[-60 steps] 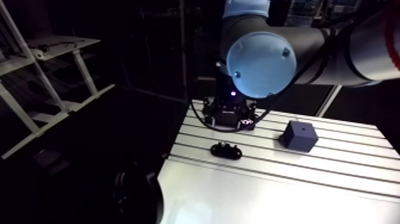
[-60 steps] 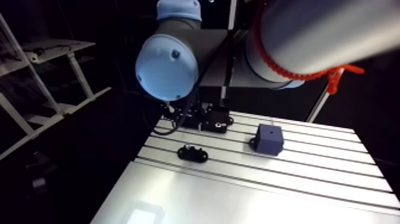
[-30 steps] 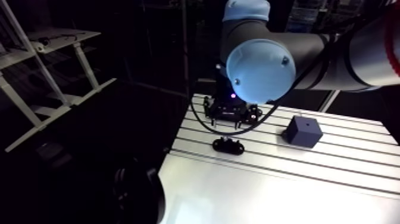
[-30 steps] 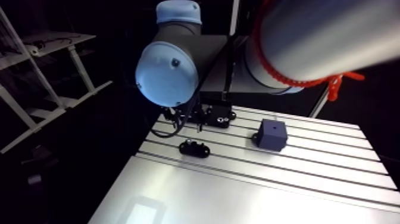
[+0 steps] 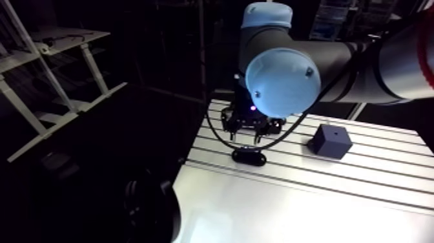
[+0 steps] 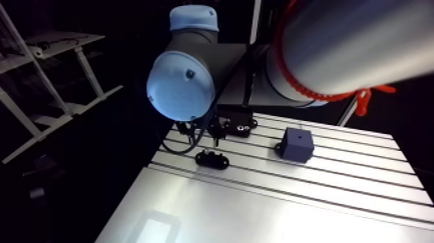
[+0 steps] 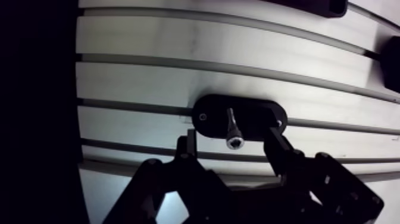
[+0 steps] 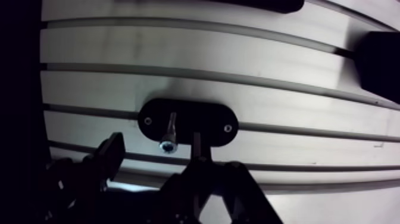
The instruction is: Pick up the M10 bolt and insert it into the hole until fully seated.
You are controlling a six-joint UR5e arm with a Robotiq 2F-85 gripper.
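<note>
The M10 bolt (image 7: 232, 128) stands upright in a black oval holder (image 7: 257, 112) on the slotted table, its silver socket head toward the wrist camera. My gripper (image 7: 231, 133) hangs just over the holder, open, with one finger on each side of the bolt and not touching it. In the arm view the gripper (image 5: 247, 132) is directly above the holder (image 5: 248, 156). The dark blue block (image 5: 332, 141) with a small hole in its top face sits to the right on the table, apart from the gripper.
The aluminium table (image 5: 361, 187) has long slots running across it. Its left edge lies close beside the holder, with a dark drop beyond. In the wrist view the block's corner (image 8: 381, 59) shows beyond the holder, off to one side, and another black part (image 7: 315, 5) lies farther ahead.
The gripper has come forward from behind the holder and now hangs over it with the bolt between its fingers. The arm camera shifted slightly. Holder and block stayed put.
</note>
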